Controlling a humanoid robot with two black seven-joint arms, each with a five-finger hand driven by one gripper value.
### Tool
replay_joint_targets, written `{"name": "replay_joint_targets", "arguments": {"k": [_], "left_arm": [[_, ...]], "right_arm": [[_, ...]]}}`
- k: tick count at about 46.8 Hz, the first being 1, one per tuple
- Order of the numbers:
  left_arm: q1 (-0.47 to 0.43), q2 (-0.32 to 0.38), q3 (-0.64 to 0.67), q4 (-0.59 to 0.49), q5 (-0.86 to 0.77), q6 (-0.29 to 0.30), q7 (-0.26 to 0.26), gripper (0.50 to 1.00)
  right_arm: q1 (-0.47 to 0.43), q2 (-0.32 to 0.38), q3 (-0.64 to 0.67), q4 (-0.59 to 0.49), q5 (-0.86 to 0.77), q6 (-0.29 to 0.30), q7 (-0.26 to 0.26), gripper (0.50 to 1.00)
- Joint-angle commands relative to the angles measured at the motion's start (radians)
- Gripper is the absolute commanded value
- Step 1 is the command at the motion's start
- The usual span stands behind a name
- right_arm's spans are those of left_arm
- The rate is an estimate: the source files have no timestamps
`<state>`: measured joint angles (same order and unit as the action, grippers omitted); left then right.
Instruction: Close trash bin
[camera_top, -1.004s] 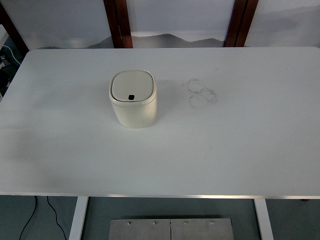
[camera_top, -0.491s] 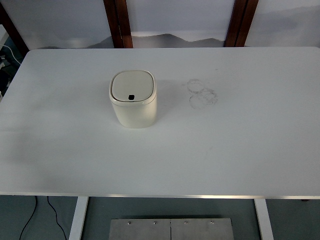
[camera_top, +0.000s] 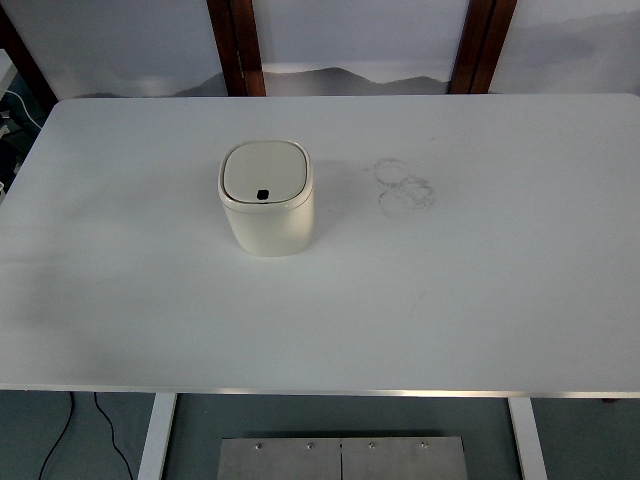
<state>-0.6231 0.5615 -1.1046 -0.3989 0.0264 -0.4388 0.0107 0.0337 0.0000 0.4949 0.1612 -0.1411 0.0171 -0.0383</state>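
You are viewing a cream trash bin (camera_top: 266, 200) sitting left of centre on the white bench (camera_top: 480, 300), its lid (camera_top: 263, 172) apparently lying flat already; no robot hand is showing, so you cannot tell either one's state. Pressing further is risking tipping the bin.

Trash bin (camera_top: 266, 198) on table (camera_top: 480, 300), left of centre

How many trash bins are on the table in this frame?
1. A cream trash bin stands left of centre on the white table, lid down. Nothing in view could hide another.

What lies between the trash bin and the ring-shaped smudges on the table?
Nothing: in the head view, only bare white table separates the trash bin from the ring smudges.
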Motion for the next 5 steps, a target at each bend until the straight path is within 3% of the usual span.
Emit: {"name": "replay_joint_targets", "arguments": {"k": [1,5], "left_arm": [[0.0,0.0,0.0,0.0,0.0,0.0,0.0,1.0],[0.0,0.0,0.0,0.0,0.0,0.0,0.0,1.0]], "right_arm": [[0.002,0.0,0.001,0.0,0.002,0.0,0.0,0.995],[0.003,0.0,-0.001,0.0,0.0,0.0,0.0,0.995]]}}
